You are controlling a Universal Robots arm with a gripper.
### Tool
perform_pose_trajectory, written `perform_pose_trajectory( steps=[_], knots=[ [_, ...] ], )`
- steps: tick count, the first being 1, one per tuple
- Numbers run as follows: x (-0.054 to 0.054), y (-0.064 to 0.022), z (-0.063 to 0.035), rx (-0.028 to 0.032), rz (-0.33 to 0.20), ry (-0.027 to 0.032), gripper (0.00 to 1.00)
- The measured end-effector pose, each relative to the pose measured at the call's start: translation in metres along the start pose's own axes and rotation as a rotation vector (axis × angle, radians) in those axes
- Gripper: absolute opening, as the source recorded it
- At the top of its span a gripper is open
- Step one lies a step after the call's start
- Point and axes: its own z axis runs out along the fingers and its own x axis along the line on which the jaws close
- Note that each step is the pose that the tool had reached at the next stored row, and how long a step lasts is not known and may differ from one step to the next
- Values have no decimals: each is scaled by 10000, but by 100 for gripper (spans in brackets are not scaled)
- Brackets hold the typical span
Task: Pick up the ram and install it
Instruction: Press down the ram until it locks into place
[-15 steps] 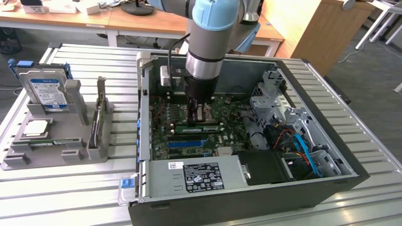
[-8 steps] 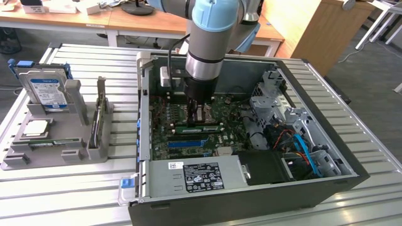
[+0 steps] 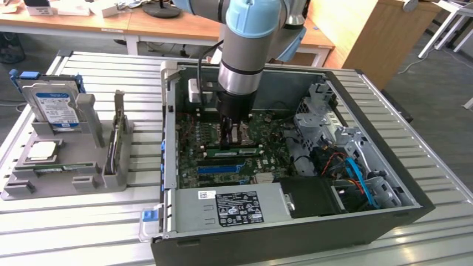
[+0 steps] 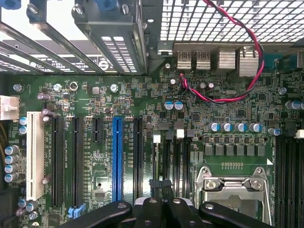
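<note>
- Exterior view: the arm reaches straight down into the open computer case [image 3: 384,221]. The gripper [image 3: 230,133] is low over the motherboard [image 3: 214,166], its fingers clenched together.
- The ram [image 3: 235,151] lies across the board just in front of the fingertips. It looks to stand in its slot. I cannot tell whether the tips touch it or grasp it.
- Handling, my judgement: a light, stiff, thin stick. The chips and contact edge are fragile, so hold it by the long top edge or the short ends, and push straight down, not aslant.
- Room: the case wall is near on the exterior view's left. The drive cage [image 3: 325,119] and cables [image 3: 355,172] crowd the exterior view's right. Above is open.
- The tray [image 3: 22,188] stands well apart, outside the case, carrying a hard drive [image 3: 55,108].
- Wrist view: the closed fingertips [image 4: 154,183] hover over the narrow memory slots [image 4: 179,156], between the blue slot [image 4: 117,156] and the processor socket [image 4: 232,185].
- A thin edge under the tips may be the ram; not certain.
- A red-black wire [image 4: 213,99] loops well clear.
</note>
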Motion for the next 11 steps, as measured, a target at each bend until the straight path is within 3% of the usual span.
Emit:
perform_pose_trajectory(
  steps=[7,11],
  knots=[
    [-3,-2,-13,16,0,-21,11],
    [1,1,-113,3,0,-4,11]
  ],
)
